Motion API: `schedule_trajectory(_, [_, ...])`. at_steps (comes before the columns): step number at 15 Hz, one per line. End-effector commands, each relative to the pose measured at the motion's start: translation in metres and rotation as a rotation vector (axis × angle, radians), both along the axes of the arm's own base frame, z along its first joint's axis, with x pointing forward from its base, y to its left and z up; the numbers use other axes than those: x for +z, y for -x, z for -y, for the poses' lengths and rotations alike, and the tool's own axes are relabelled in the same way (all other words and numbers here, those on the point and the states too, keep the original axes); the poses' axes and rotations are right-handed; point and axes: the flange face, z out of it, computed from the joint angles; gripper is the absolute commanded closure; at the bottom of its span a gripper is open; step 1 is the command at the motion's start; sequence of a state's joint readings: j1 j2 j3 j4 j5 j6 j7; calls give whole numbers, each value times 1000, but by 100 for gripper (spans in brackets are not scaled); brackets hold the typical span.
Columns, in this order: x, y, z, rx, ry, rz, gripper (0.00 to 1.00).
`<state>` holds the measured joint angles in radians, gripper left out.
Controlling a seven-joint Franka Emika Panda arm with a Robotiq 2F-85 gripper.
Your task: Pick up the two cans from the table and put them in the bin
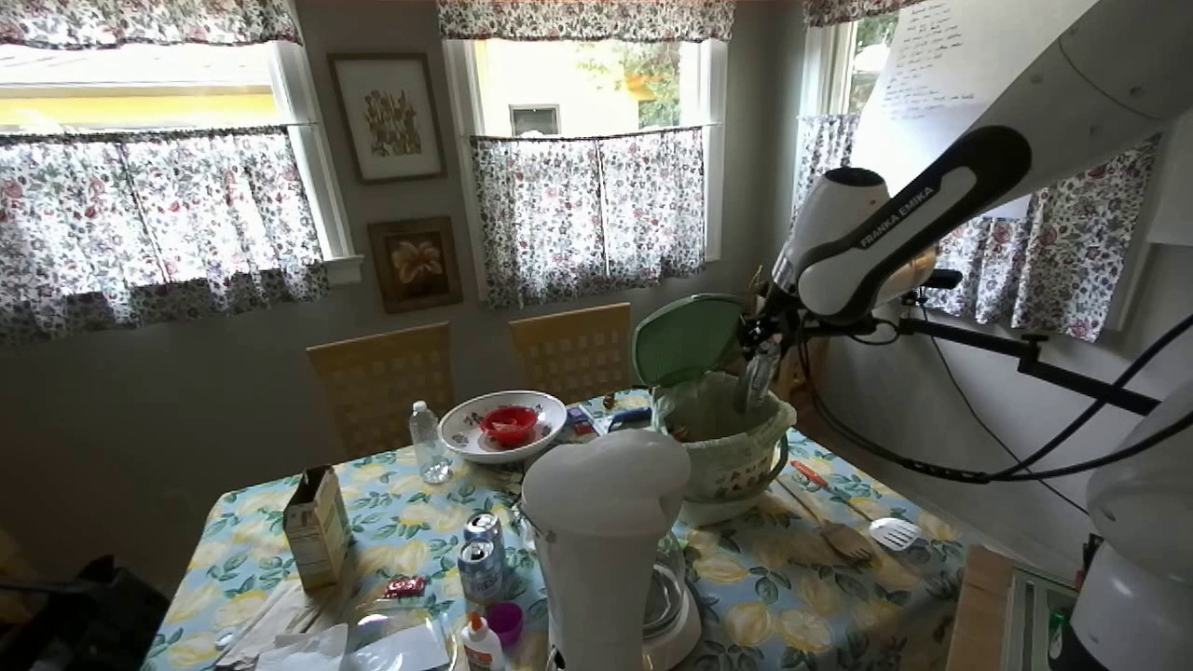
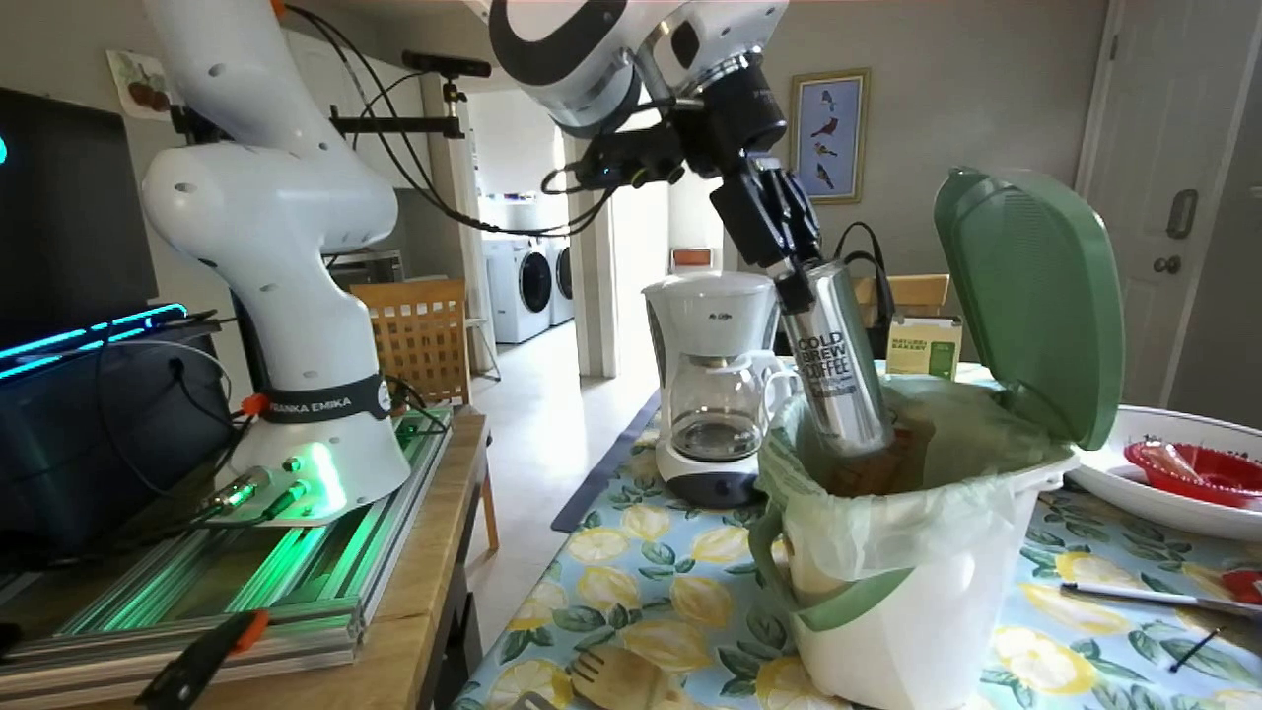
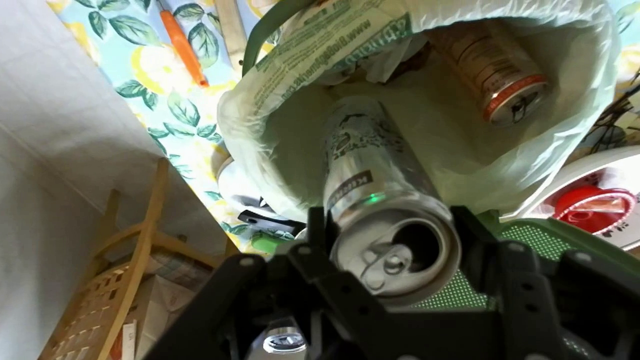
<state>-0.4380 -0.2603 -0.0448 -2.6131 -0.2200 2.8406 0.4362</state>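
My gripper (image 3: 392,235) is shut on a silver cold brew coffee can (image 3: 367,150), its fingers on either side of the can's opened top. In both exterior views the can (image 1: 761,377) (image 2: 836,365) hangs tilted, its lower end inside the mouth of the bin (image 1: 727,475) (image 2: 917,611). The bin's green lid (image 2: 1035,296) stands open and a pale liner (image 3: 250,105) covers its rim. A can with an orange band (image 3: 495,75) lies inside the bin. Two blue-silver cans (image 1: 482,564) stand on the flowered table (image 1: 792,606), beside the coffee maker.
A white coffee maker (image 1: 606,522) (image 2: 715,394) stands near the bin. A white bowl (image 1: 457,438) holding a red bowl (image 1: 509,425) is beyond the bin. A plastic bottle (image 1: 429,443), a box (image 1: 317,527), a wooden fork (image 2: 616,675) and a slotted spatula (image 1: 895,533) are on the table.
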Motion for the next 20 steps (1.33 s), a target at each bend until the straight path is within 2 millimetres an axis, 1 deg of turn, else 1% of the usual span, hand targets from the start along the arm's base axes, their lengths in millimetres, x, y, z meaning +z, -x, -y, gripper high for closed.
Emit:
schedule_trajectory(1, [-19, -15, 5, 20, 10, -10, 62])
schedule_trajectory(2, [-23, -18, 4, 20, 7, -14, 12])
schedule_trajectory(3, [-25, -20, 3, 27, 4, -16, 11])
schedule_trajectory(4, [-24, -21, 1, 29, 4, -15, 5])
schedule_trajectory(5, [-23, -24, 0, 26, 1, -14, 1])
schedule_trajectory(8, [-1, -25, -13, 24, -3, 15, 0])
schedule_trajectory(13, [52, -28, -28, 19, 3, 100, 0])
schedule_trajectory(17, [86, -25, -26, -84, -34, 144, 0])
schedule_trajectory(20, [100, -25, -15, -195, -95, 189, 0])
